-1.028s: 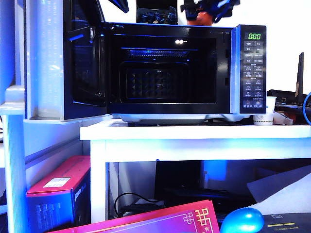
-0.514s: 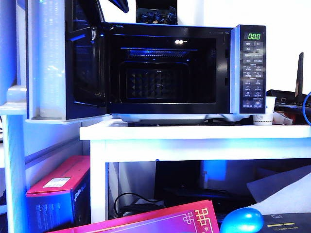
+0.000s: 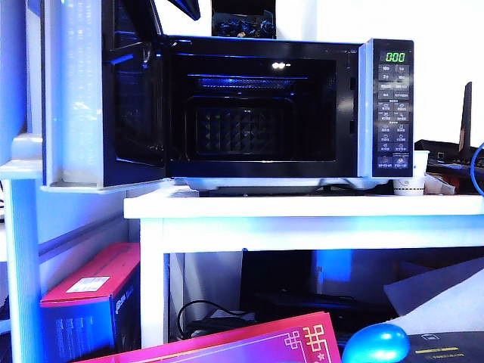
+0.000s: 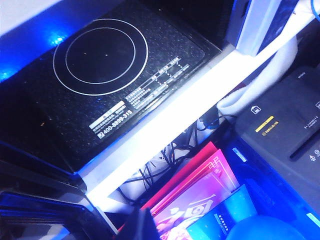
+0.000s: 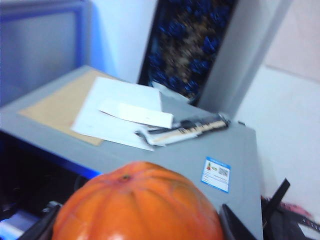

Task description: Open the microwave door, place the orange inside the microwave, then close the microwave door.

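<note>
**A:** Status, exterior view, left to right?

**B:** The microwave door is swung fully open and stands at 9 o'clock of the cavity, inner face toward the camera. The microwave sits on the white table with its interior dark. The button panel is at 3 o'clock of the cavity, and the green display is lit at the panel's 12 o'clock. A paper cup stands just beside the panel's lower corner, at 5 o'clock.

**A:** Under the table?

**B:** There's a red box at 7 o'clock, a pink folder at 6 and a blue ball at 5.

**A:** Left gripper?

**B:** Its wrist camera looks down on the microwave's black cavity floor above the white table, with the pink folder beyond the table edge. A dark tip at the frame edge may be a finger, but it's too dim to be sure. The jaws are shut.

**A:** Right gripper? Where's the orange?

**B:** The right gripper holds the orange. The jaws are spread wide around it, with dark fingers on either side of the fruit. The orange is not yet in the cavity. It hangs over a grey flat top that carries loose papers and a small sticker. This view is blurred.
</note>
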Action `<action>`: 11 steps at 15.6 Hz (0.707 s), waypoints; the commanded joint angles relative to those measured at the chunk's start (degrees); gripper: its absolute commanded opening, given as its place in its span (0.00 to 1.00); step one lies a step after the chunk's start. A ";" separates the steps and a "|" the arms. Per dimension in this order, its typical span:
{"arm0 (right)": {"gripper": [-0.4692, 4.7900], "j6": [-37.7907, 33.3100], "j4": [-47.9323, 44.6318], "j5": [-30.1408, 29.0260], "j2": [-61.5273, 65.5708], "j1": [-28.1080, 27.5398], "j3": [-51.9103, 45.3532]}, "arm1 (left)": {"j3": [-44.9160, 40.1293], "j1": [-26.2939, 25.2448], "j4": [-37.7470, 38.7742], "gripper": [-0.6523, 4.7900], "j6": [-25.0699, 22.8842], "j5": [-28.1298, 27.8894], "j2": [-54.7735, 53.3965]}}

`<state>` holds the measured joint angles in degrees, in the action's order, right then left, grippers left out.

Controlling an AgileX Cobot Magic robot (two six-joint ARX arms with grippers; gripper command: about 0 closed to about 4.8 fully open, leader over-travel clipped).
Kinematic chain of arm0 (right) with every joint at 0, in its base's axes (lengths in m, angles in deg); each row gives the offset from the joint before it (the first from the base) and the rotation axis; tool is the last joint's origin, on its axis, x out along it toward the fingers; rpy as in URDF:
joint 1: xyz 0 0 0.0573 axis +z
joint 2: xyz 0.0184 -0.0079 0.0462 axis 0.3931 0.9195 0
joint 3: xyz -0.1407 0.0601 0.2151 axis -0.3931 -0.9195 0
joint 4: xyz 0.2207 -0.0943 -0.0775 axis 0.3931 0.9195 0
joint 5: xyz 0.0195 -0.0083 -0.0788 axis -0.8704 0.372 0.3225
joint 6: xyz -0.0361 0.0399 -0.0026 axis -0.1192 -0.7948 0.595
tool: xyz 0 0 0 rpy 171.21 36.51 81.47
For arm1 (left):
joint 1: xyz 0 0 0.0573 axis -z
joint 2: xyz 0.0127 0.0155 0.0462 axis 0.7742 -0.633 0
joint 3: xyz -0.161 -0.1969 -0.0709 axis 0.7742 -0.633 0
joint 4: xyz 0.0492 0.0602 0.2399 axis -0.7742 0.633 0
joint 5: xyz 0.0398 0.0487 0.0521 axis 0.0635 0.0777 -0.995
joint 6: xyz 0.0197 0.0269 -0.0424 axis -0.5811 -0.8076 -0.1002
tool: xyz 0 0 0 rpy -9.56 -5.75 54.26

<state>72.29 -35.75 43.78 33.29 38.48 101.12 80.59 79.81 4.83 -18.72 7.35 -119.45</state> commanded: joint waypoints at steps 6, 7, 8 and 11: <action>0.39 6.78 0.57 -2.73 0.17 2.51 -11.82 | 0.09 0.02 -0.90 0.11 -0.61 -0.07 0.22; 0.39 6.82 -3.63 -2.71 0.46 2.56 -16.63 | 0.09 0.02 -0.90 0.11 -0.66 -0.07 0.24; 0.39 6.78 -7.80 -2.64 0.79 2.56 -20.59 | 0.09 0.02 -0.87 0.11 -0.81 -0.07 0.24; 0.39 7.93 -21.42 0.15 2.75 2.56 -31.26 | 0.09 0.02 -0.87 0.11 -1.03 -0.07 0.22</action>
<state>79.33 -51.51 43.57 35.72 40.97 70.94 80.61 79.75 4.70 -19.36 7.35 -119.48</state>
